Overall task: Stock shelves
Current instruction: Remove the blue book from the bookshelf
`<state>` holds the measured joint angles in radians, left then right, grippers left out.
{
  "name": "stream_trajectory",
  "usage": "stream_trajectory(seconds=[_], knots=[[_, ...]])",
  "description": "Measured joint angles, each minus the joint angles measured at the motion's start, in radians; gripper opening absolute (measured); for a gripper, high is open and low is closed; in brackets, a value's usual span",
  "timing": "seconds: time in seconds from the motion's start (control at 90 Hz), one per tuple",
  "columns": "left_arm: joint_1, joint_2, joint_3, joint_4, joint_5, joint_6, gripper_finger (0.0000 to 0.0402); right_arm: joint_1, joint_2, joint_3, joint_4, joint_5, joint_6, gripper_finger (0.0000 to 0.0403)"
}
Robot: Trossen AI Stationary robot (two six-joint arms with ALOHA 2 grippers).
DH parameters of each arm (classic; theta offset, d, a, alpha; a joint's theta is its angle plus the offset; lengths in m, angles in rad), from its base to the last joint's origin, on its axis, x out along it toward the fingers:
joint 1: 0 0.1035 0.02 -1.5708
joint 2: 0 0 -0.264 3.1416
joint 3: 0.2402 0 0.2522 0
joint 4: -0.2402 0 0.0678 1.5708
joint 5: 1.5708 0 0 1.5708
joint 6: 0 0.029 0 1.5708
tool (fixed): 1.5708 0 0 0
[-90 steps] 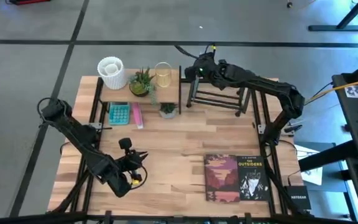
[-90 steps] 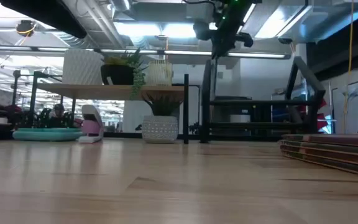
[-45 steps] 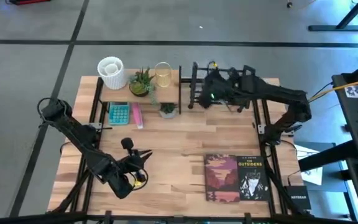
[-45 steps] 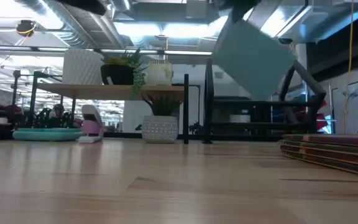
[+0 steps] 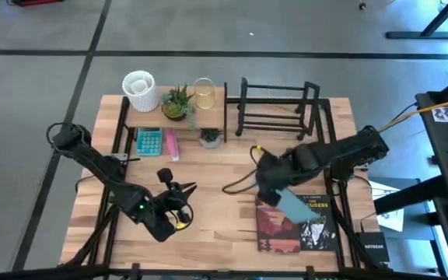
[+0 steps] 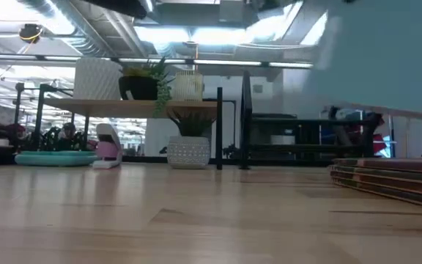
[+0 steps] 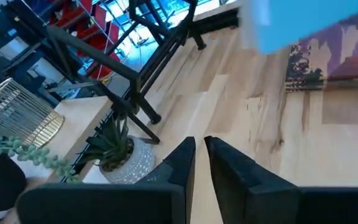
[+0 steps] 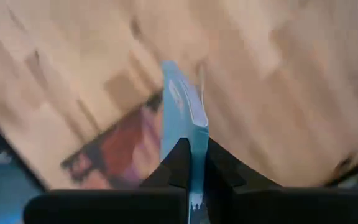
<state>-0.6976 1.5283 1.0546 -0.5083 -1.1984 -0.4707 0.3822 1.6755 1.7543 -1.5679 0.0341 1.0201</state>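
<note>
My right gripper (image 5: 274, 187) is shut on a light-blue book (image 5: 291, 206), which hangs over the books (image 5: 298, 225) lying flat at the table's near right. In the low view the blue book (image 6: 387, 59) fills the upper right. The wood shelf (image 5: 150, 117) at the far left carries a white cup (image 5: 139, 89), a plant (image 5: 176, 101) and a wire glass (image 5: 204, 92). Beside it at the far right stands the black rack (image 5: 278, 113). My left gripper (image 5: 181, 190) waits shut at the near left, above the table. My right gripper pinches the blue book between its two fingers, one finger (image 8: 178, 163) on each cover, at one edge of the book (image 8: 190, 140). The book sticks out past the fingers toward the table's near right. It is tilted and lifted clear above the lying books.
Under the wood shelf lie a teal calculator (image 5: 148, 141) and a pink stapler (image 5: 171, 144), with a small potted plant (image 5: 209, 138) at its right end. My right arm's own black cable (image 5: 239, 183) loops in the air beside my right gripper. Bare tabletop (image 5: 224, 225) lies between the two grippers.
My right gripper has come from above the black rack toward the table's near edge and down, carrying the blue book, which now hangs over the lying books. My left gripper has shifted a little toward the table's right.
</note>
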Motion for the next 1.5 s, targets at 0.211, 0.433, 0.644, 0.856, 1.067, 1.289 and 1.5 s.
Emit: stream_trajectory(seconds=[0.211,0.433,0.644,0.856,1.067,1.289,1.5], knots=[[0.013,0.034,0.000,0.029,-0.003,0.006,0.0031,0.132,0.004,-0.124,-0.003,-0.384,0.279,0.0000],[0.026,0.099,0.000,0.056,-0.018,0.004,0.0031,0.256,0.004,-0.225,-0.004,-0.583,0.799,0.0000],[0.045,0.152,0.000,0.087,-0.026,0.026,0.0031,0.311,0.013,-0.300,-0.006,-0.320,1.139,0.0000],[0.047,0.155,0.000,0.082,-0.027,0.007,0.0031,0.255,0.059,-0.305,-0.002,-0.300,1.173,0.0000],[0.110,0.222,0.000,0.153,0.056,0.015,0.0031,0.187,0.070,-0.305,-0.002,-0.219,1.156,0.0000],[0.185,0.403,0.000,0.449,0.147,0.227,0.0031,0.112,0.070,-0.305,0.087,-0.010,1.096,0.0004],[0.235,0.558,0.001,0.794,0.342,0.467,0.0031,0.067,0.094,-0.304,0.129,0.101,1.039,0.0006]])
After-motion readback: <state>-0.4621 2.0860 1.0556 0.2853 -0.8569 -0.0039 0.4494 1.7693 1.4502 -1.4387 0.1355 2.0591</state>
